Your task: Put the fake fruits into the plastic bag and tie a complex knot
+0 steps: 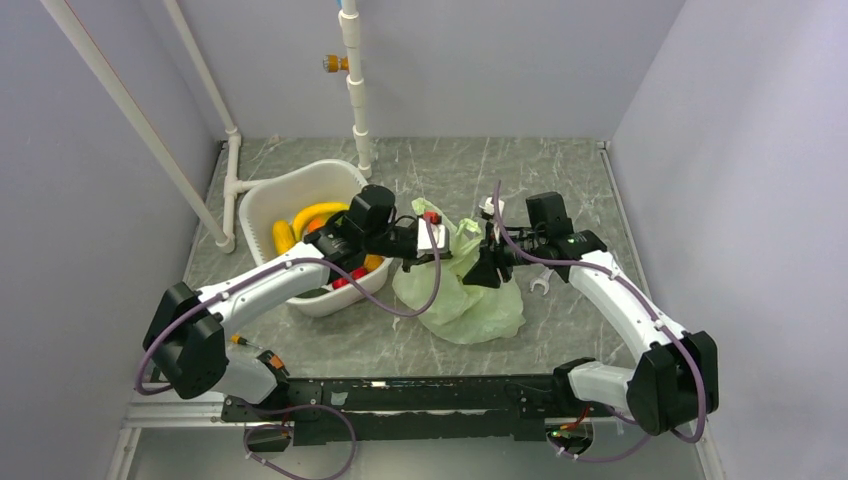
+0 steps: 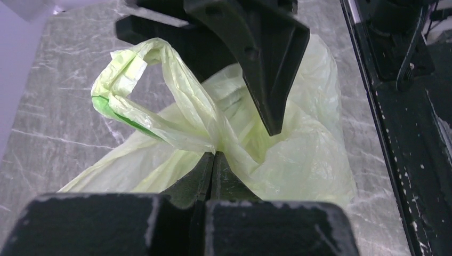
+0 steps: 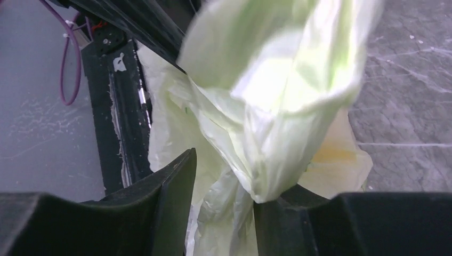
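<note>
Bag first: the plastic bag (image 1: 465,300) lies slumped on the table just ahead of the two arm bases, a bit right of centre. Its top is gathered upward between both grippers.

Left gripper (image 2: 216,157): jaws fully together, pinching a twisted bit of film at the root of a handle loop (image 2: 133,80). The loop stands up and off to that gripper's left, free and untied.

Right gripper (image 3: 224,176): jaws partway apart with bag film hanging through the gap. It doesn't look clamped to me, since there's daylight beside one finger.

The two grippers face each other across the bag top, just beside one another, so the mouth runs roughly left-right between them.

Further back and left, touching the bag's left edge or just beside it: white basin (image 1: 262,200) with the fake fruits (image 1: 312,213) in it. I can see bananas plus orange and red pieces. No fruit shows clearly in the bag.

Key geometry: fruit sits left of the bag, on the left arm's side, and the left forearm passes right over the basin. That makes the left arm nearer, but it's the one holding the bag. My guess is the right one has to take a firm hold before the left can let go and pick.
</note>
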### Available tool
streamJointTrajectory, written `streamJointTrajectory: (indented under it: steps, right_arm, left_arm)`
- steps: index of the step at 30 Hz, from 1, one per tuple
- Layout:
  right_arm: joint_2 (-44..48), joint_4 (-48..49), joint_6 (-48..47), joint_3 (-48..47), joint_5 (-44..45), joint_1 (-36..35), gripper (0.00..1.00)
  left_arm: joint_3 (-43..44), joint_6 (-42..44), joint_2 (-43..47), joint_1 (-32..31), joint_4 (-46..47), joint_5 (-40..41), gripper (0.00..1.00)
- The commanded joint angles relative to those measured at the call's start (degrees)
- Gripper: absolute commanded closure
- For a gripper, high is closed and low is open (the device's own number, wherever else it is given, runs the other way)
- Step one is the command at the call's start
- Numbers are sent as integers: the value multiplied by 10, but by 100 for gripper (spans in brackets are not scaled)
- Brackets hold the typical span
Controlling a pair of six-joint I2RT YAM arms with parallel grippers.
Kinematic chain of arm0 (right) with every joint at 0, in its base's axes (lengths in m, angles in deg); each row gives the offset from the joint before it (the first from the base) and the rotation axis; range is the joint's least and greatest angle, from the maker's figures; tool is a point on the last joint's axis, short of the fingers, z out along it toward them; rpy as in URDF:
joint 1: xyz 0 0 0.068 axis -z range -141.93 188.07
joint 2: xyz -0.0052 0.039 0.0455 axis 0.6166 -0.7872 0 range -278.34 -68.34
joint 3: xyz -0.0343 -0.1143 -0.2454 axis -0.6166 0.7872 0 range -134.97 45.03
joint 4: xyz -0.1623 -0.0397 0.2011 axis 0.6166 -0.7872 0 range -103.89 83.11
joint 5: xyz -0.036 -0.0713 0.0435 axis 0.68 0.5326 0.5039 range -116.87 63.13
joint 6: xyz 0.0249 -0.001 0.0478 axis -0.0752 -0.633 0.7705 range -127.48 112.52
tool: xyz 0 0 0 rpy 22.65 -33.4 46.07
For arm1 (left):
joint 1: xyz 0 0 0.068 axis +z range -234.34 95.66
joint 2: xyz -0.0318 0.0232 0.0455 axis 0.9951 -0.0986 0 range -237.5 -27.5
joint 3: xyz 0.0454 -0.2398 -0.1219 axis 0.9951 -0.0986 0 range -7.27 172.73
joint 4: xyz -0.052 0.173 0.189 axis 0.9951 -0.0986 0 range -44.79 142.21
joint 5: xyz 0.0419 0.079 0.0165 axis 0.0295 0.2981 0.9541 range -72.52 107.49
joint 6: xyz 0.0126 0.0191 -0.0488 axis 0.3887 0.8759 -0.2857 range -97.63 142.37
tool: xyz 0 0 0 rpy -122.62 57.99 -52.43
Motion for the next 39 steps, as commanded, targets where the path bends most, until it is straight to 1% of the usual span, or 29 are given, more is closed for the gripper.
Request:
streamJointTrajectory:
  steps: [1,7,11,14,18,19,21,24,25,26,27,28,30,32,33,36,39]
  right_arm:
    - [26,5,-6,-21,-51,-2,54]
    - [19,22,10,-28,-58,-2,44]
    - [11,26,9,-32,-63,-4,39]
    - [8,24,0,-36,-60,-5,41]
    - [9,21,-13,-36,-56,-6,45]
    - [12,23,-13,-35,-54,-7,48]
    - [16,21,-19,-33,-48,-10,57]
    - [21,16,-35,-28,-29,-12,77]
    - [23,15,-39,-26,-20,-13,84]
    - [25,16,-40,-24,-12,-13,90]
    - [31,17,-41,-21,-4,-13,100]
    - [36,25,-36,-17,3,-12,100]
    - [53,47,-27,-9,13,-13,100]
    - [65,57,-23,-5,15,-13,100]
    - [67,56,-26,-4,14,-13,100]
    - [74,53,-41,-1,11,-13,100]
    - [81,58,-50,4,8,-15,100]
  left_arm:
    - [10,69,-3,-7,-26,-38,100]
    - [8,126,-7,-16,-53,-52,100]
    - [15,166,-14,-18,-66,-83,99]
    - [31,192,-29,-19,-84,-94,97]
    - [53,213,-54,-20,-104,-97,97]
    - [61,217,-60,-20,-111,-97,97]
    - [69,215,-66,-20,-111,-94,97]
    - [69,222,-58,-20,-111,-86,96]
    - [68,224,-51,-20,-115,-82,90]
    - [65,221,-38,-20,-114,-76,81]
    - [61,217,-23,-19,-115,-71,74]
    - [58,223,-7,-18,-131,-66,68]
    - [58,226,30,-16,-165,-50,53]
    - [59,193,71,2,-187,-29,42]
    - [59,167,89,20,-188,-26,38]
    - [62,99,120,89,-187,-21,34]
    - [93,76,100,148,-218,-32,33]
